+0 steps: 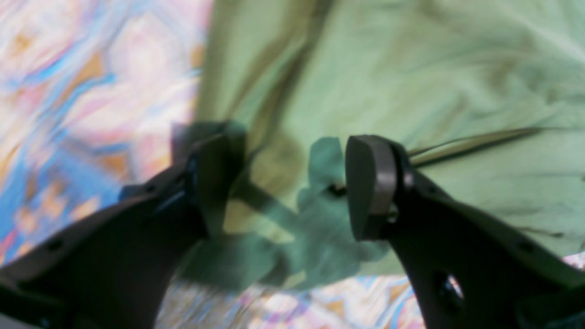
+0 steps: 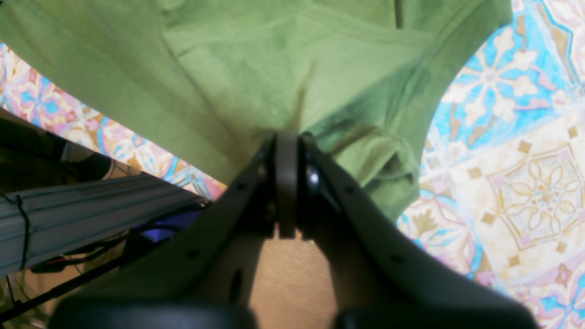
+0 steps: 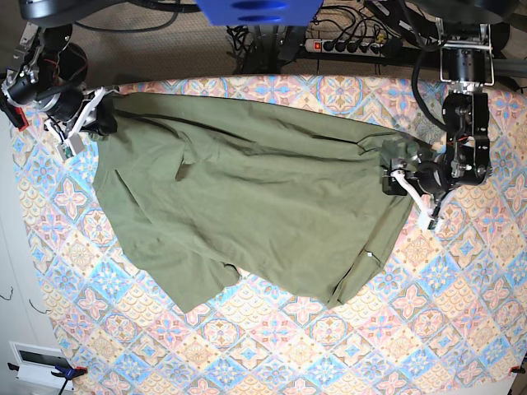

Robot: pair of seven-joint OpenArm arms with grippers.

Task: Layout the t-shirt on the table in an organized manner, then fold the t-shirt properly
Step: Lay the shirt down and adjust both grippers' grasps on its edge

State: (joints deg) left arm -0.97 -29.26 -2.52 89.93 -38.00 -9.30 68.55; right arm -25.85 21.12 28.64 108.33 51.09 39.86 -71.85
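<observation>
The olive-green t-shirt [image 3: 247,197] lies spread and wrinkled across the patterned table [image 3: 272,346]. My right gripper [image 3: 105,122] is at the shirt's far-left corner by the table's back edge. In the right wrist view this gripper [image 2: 288,141] is shut on a pinch of the t-shirt [image 2: 256,59], and the cloth pulls away from it in taut folds. My left gripper [image 3: 389,171] hovers at the shirt's right edge. In the blurred left wrist view it [image 1: 292,183] stands open just above the t-shirt [image 1: 411,68], nothing between its fingers, its shadow on the cloth.
Beyond the table's back edge lie a power strip [image 3: 350,45] and cables. A grey rail [image 2: 91,214] runs under the table edge beside my right gripper. Patterned table cloth [image 1: 91,91] shows right of the shirt edge under my left gripper.
</observation>
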